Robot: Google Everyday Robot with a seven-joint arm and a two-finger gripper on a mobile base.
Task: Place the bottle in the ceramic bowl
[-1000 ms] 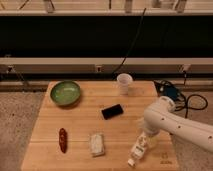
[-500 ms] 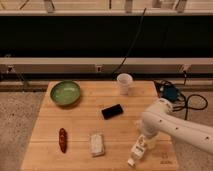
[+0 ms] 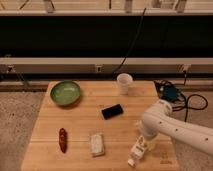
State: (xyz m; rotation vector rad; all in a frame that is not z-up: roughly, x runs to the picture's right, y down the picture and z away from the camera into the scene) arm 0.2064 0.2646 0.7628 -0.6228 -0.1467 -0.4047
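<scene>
**Light bottle at the near right, bowl across the table**

The bottle (image 3: pixel 136 154) lies tilted on the wooden table (image 3: pixel 90 125) near its near right edge, with the white cap pointing toward the near side. The gripper (image 3: pixel 144 142) sits right at the bottle's upper end, at the tip of the white arm that comes in from the right. It does not hold the bottle yet but only hovers open at it.

The ceramic bowl (image 3: pixel 65 93) stands empty at the far left corner, well apart from the bottle. A dark flat slab (image 3: pixel 112 111), a pale block (image 3: pixel 97 144) and a red object (image 3: pixel 63 140) lie between them, and a white paper cup (image 3: pixel 124 82) stands at the far side.

The bottle is probably light, stiff plastic with smooth, somewhat slippery sides, and it would likely roll if nudged. The best hold looks like one across the middle of the body, over the label, rather than on the narrower cap.

The label shows as a white patch with dark bands. No brand or writing can be read on it or on anything else.
</scene>
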